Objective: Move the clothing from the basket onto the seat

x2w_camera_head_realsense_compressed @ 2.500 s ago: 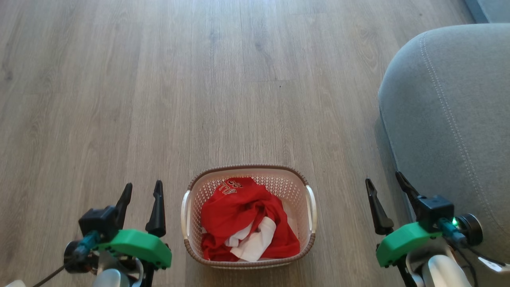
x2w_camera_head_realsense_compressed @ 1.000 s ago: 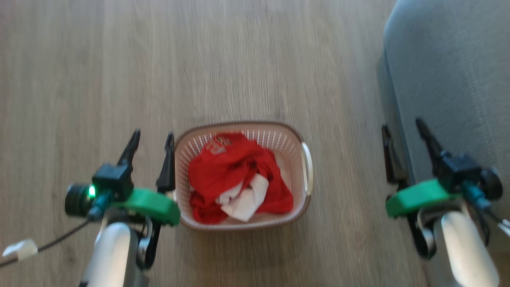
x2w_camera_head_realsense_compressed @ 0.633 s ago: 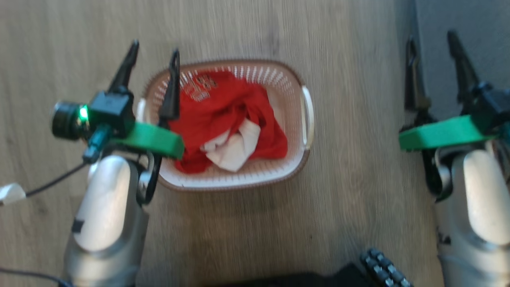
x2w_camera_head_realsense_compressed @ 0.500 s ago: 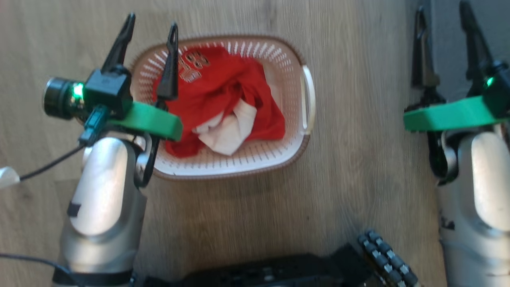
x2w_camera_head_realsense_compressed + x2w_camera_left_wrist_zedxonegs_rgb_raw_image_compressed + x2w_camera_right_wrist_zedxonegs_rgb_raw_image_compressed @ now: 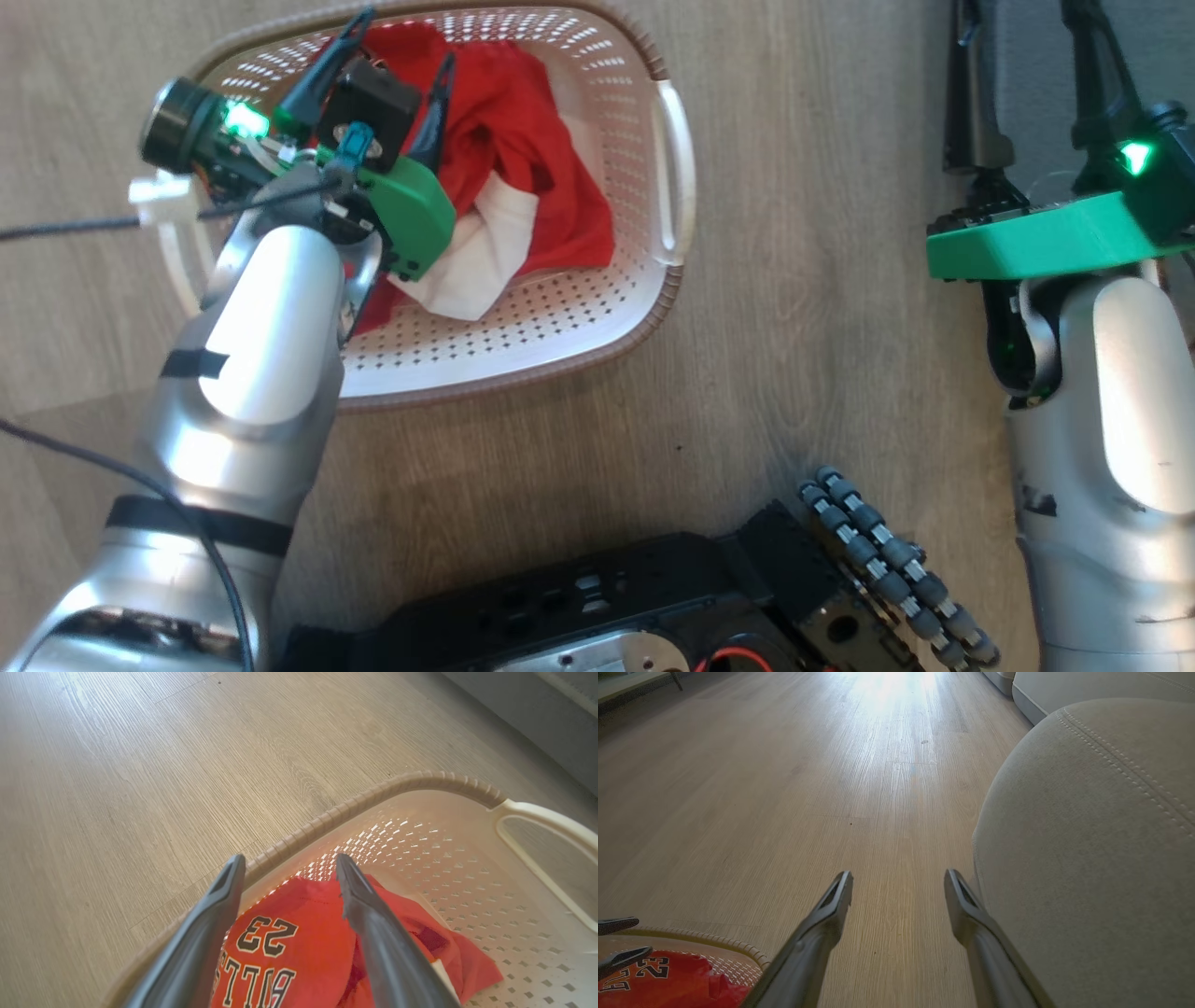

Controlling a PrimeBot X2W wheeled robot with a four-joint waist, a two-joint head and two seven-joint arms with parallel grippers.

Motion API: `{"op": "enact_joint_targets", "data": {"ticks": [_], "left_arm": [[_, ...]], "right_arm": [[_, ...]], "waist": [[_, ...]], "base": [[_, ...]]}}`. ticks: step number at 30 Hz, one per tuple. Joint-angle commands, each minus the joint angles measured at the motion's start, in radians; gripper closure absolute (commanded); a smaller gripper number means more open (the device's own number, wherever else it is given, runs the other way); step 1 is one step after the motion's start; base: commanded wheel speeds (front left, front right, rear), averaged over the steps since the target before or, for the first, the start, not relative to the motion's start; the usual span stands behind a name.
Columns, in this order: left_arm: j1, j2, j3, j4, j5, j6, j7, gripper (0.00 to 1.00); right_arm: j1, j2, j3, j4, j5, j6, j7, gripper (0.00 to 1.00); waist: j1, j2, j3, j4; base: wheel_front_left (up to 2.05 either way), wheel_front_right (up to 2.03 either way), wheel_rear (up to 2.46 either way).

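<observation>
Currently seeing left pincer (image 5: 403, 39) spread wide and empty, angled down over the left end of the basket (image 5: 523, 322); contact with the fabric unclear. Finding the clothing (image 5: 523, 140) heaped inside the basket: red cloth, a white section near the middle, lettering and "23" readable from the left wrist. Placing basket on wood floor (image 5: 803, 280), near the seat (image 5: 1087, 835) but apart from it. Noting right pincer (image 5: 897, 875) likewise wide open, holding nothing, above the floor, seat just beside its right finger.
</observation>
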Motion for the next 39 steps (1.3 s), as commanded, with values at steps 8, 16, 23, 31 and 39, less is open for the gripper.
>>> {"op": "enact_joint_targets", "data": {"ticks": [8, 16, 23, 31, 39], "left_arm": [[-0.008, 0.053, -0.012, 0.094, 0.032, -0.002, 0.153, 0.00], [-0.026, 0.104, -0.026, 0.152, 0.055, -0.001, 0.284, 0.00], [-0.086, 0.116, -0.065, 0.227, 0.084, -0.011, 0.337, 0.01], [-0.109, 0.080, -0.063, 0.276, 0.046, -0.006, 0.258, 1.00], [0.002, 0.012, 0.019, 0.291, -0.103, 0.018, 0.035, 1.00]], "right_arm": [[0.040, 0.003, 0.032, -0.016, 0.057, 0.000, -0.006, 0.00], [0.037, 0.003, 0.048, -0.016, 0.089, 0.000, -0.006, 0.00], [0.029, 0.003, 0.074, -0.017, 0.119, 0.000, -0.006, 0.00], [0.038, 0.003, 0.073, -0.003, 0.118, 0.000, -0.006, 0.00], [0.105, 0.003, 0.041, 0.027, 0.050, 0.000, -0.006, 0.00]], "waist": [[0.0000, 0.0001, -0.009, -0.057], [0.0000, 0.0001, -0.004, -0.085], [0.0000, 0.0001, 0.017, -0.103], [0.0000, 0.0001, -0.010, -0.101], [0.0000, 0.0001, -0.217, -0.030]], "base": [[0.00, 0.00, 0.00], [0.00, 0.00, 0.00], [0.00, 0.00, 0.00], [0.00, 0.00, 0.00], [0.00, 0.00, 0.00]]}}
